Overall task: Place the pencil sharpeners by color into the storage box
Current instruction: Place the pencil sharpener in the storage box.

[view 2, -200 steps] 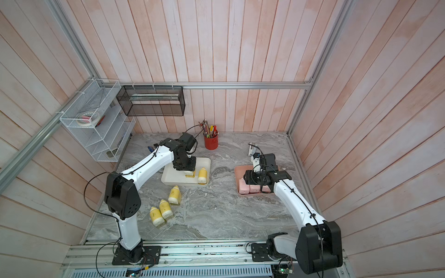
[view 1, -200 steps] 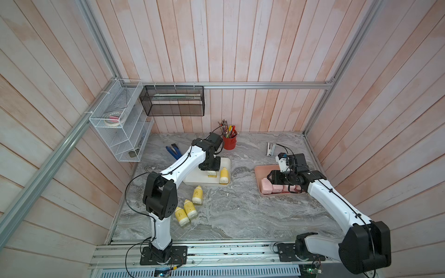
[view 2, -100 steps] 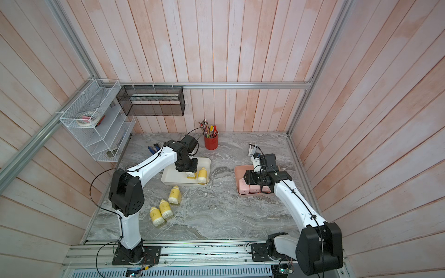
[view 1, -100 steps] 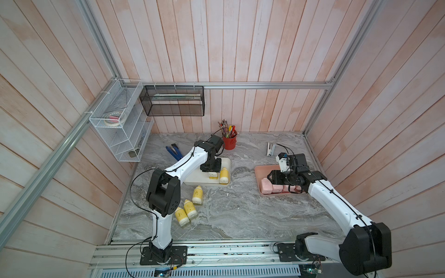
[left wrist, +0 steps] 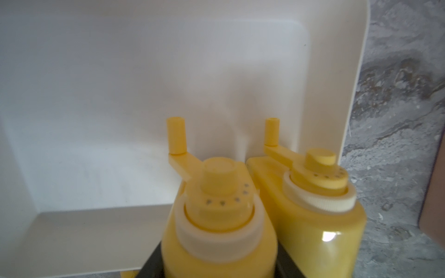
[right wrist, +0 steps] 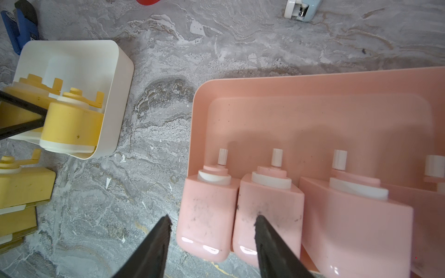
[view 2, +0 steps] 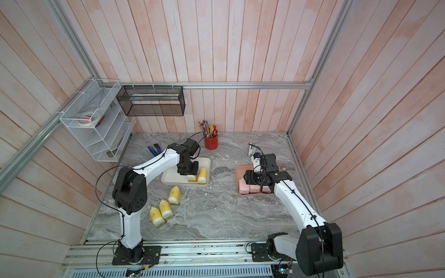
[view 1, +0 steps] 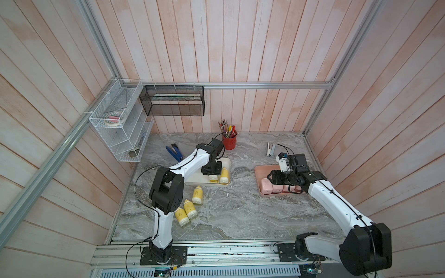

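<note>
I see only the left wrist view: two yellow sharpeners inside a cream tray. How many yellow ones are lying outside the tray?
Observer: Three yellow sharpeners lie on the table, in front of the cream tray, towards the robot.
Operator: And what is the state of the right claw?
Observer: The right claw is open, with the end pink sharpener between its tips in the right wrist view.
Operator: How many pink ones are in their tray?
Observer: Four pink sharpeners stand side by side in the pink tray; the picture's edge cuts the last one.
</note>
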Controlling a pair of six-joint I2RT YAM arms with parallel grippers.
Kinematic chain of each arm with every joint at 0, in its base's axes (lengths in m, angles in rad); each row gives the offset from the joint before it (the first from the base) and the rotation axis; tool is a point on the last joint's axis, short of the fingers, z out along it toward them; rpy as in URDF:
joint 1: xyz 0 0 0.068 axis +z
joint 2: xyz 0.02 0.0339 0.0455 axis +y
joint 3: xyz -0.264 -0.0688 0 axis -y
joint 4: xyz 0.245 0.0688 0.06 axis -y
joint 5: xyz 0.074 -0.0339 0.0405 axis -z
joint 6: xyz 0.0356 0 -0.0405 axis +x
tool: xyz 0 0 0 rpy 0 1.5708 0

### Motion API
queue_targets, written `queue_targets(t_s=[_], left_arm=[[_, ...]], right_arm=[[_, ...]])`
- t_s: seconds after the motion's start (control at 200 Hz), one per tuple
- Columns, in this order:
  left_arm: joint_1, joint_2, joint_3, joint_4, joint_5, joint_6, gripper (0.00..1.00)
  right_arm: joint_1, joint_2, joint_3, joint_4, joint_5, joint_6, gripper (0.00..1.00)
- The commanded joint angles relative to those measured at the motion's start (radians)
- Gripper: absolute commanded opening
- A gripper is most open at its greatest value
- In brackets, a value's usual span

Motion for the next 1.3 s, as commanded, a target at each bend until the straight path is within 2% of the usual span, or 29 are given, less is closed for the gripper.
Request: queue_targets(t_s=[0.0,1.295], left_arm=[[0.005,0.011,-0.020,0.027,0.007,-0.019,0.44],[0.005,0.049,-0.043,0.045,0.025,-0.029,0.44]], right_arm=[[-0.005,-0.013,-0.015,0.000,0.008,-0.001,0.59],[-0.009,-0.006,-0.022,0.006,0.011,-0.015,0.59]])
